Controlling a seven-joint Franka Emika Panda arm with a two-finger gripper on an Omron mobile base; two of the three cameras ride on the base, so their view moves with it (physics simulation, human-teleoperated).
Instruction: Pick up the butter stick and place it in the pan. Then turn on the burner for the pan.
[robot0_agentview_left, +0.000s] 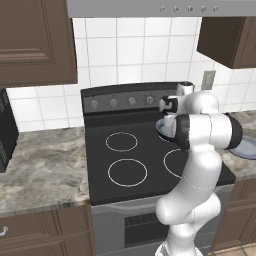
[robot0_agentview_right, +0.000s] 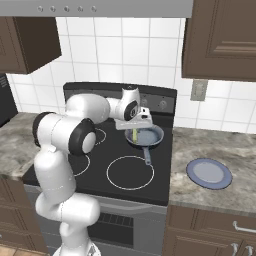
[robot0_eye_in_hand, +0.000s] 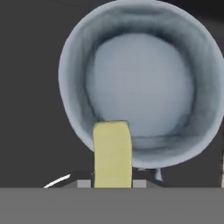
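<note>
Closest in, the gripper (robot0_eye_in_hand: 113, 183) is clamped on the butter stick (robot0_eye_in_hand: 112, 153), the yellow bar pointing straight out from between the fingers. From the right base view the butter stick (robot0_agentview_right: 135, 135) hangs down under the hand, gripped at its top end so the free end leads the way into the pan. That's a sensible hold: long axis downward, nothing of the hand needing to dip below the rim.

Just beyond the butter's tip, the pan (robot0_eye_in_hand: 138, 85) opens up, pale rim, blue-grey inside, and nothing lying in it yet. The stick sits over the near rim in the hand view, so I'd judge it's not quite centred; a little more reach forward before letting go looks wise, or the butter could tip off the edge onto the stove (robot0_agentview_right: 125, 172).

In the right base view the pan (robot0_agentview_right: 147, 136) rests on the rear right burner, handle pointing toward the front. In the left base view the arm covers most of the pan (robot0_agentview_left: 162, 127).

Off to the side, on the countertop (robot0_agentview_right: 210, 150), the flat blue-grey plate (robot0_agentview_right: 209, 173) lies bare, well apart from the pan.

Farthest back, the row of knobs (robot0_agentview_left: 131, 101) on the stove's rear panel waits; the burner step is not yet done.
</note>
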